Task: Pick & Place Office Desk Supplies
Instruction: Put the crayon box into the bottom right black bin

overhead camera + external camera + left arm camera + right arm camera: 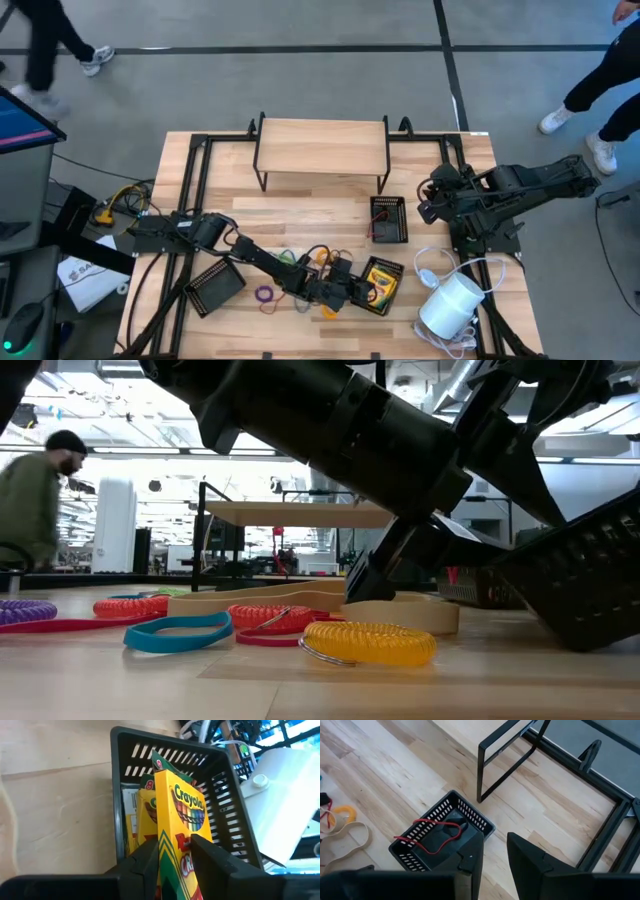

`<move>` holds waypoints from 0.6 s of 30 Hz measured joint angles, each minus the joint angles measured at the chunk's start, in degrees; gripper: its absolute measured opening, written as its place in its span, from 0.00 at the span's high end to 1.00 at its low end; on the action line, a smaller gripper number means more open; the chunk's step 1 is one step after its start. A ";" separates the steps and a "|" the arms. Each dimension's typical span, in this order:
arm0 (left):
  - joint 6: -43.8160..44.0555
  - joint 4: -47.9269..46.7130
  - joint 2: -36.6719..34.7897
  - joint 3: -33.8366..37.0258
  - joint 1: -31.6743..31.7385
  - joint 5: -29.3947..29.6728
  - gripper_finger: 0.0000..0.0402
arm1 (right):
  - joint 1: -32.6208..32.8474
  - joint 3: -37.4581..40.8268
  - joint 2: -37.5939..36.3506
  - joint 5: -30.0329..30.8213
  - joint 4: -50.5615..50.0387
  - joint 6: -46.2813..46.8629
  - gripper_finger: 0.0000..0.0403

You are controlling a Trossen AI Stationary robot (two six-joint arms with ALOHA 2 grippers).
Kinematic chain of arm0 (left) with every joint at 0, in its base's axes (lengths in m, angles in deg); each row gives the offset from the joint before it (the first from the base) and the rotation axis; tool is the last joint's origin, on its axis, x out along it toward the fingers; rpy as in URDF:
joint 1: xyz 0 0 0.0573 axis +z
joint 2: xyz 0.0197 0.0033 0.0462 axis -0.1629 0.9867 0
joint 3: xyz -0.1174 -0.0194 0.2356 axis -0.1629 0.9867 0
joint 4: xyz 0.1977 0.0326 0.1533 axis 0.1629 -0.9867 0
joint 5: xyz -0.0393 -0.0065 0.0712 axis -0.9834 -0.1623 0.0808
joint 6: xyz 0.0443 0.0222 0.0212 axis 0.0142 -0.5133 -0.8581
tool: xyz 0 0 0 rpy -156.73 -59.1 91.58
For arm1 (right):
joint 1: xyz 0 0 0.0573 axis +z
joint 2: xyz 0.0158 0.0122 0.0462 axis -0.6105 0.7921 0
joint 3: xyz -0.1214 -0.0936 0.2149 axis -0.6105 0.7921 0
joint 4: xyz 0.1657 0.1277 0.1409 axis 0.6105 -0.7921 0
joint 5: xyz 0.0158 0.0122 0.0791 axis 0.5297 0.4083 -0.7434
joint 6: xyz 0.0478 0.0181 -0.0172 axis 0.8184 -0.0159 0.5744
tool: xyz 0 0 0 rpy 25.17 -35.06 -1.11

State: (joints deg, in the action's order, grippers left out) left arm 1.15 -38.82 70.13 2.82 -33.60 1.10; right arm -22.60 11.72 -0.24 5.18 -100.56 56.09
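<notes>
The crayon box (180,820) stands tilted on end, its long axis running from the left gripper (175,855) down into the black mesh tray (235,810) beside the white cylinder (290,805). The fingers are clamped on the box's broad faces. The right gripper (495,852) hovers, fingers apart and empty, over another tray (440,837) holding a red loop (432,832).

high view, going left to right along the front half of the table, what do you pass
black mesh tray → purple loop → left tool holding a crayon box → tray of crayon boxes → white cylinder
</notes>
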 joint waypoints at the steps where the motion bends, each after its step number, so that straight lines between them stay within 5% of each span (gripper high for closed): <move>1: -0.75 0.67 0.04 0.02 0.00 -0.06 0.74 | 0.00 0.00 0.00 0.00 0.12 -0.04 0.79; 18: -4.38 4.42 0.05 0.01 0.00 -0.13 0.74 | 0.00 0.00 0.00 0.00 0.06 -0.09 0.79</move>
State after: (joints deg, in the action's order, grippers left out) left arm -3.23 -34.40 70.18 2.83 -33.60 0.97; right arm -22.60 11.72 -0.24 5.18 -100.50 56.00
